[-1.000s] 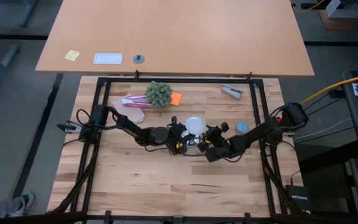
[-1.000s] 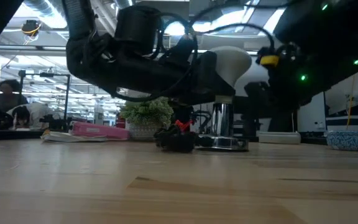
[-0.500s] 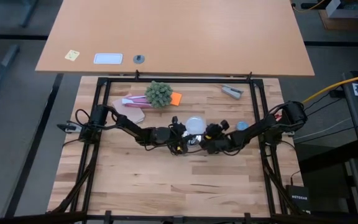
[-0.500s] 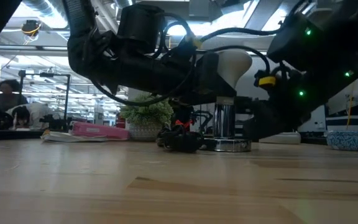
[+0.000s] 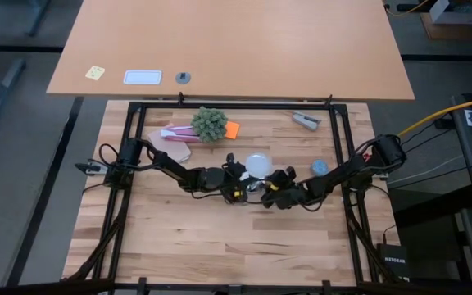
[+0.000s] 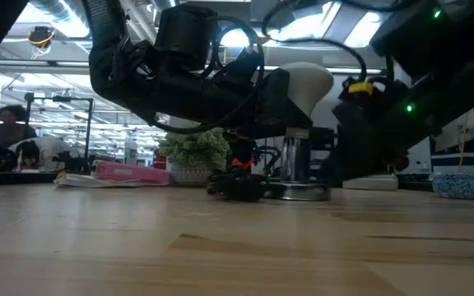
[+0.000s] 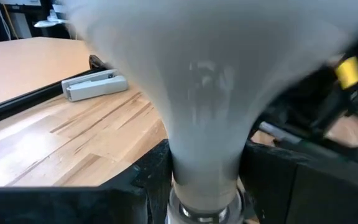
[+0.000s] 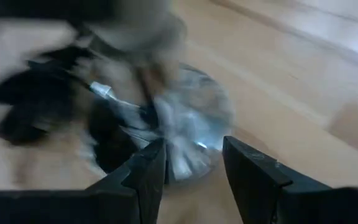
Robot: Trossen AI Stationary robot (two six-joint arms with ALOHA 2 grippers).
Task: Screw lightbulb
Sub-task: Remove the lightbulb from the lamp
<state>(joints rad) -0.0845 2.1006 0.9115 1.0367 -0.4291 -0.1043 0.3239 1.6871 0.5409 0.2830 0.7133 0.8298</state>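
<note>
The lightbulb (image 6: 307, 82), frosted white, stands upright at the table's middle. Its metal base (image 6: 296, 156) goes down into the silver socket disc (image 6: 301, 191), which lies flat on the wood. My left gripper (image 7: 204, 174) comes in from the table's left and is shut on the bulb (image 5: 257, 164). My right gripper (image 8: 191, 158) comes from the right, slanting down, and is at the socket (image 8: 194, 118); this view is blurred. A black cord bundle (image 6: 237, 185) lies beside the disc. My left gripper pinches the bulb's narrow neck (image 7: 194, 155) between its two fingers, just above the metal base. The fingers come in about level from the table's left. The bulb stands upright with its base in the socket. My right gripper has the socket's near silver part (image 8: 182, 163) between its two fingers, slanting down from the table's right and near side. The disc rests on the table. Blur hides exactly where the fingers meet it.
A small green plant (image 5: 209, 123), a pink packet (image 5: 173, 133) and an orange piece (image 5: 233, 129) lie at the far left. A grey tool (image 5: 306, 120) lies far right, a small blue dish (image 5: 319, 166) right of the arms. The near half of the table is bare wood.
My right gripper has swung a little toward the far edge and come back toward the near edge, rolling and tipping further down as it went. The socket disc has stayed where it was. My left gripper and the bulb have stayed put.
</note>
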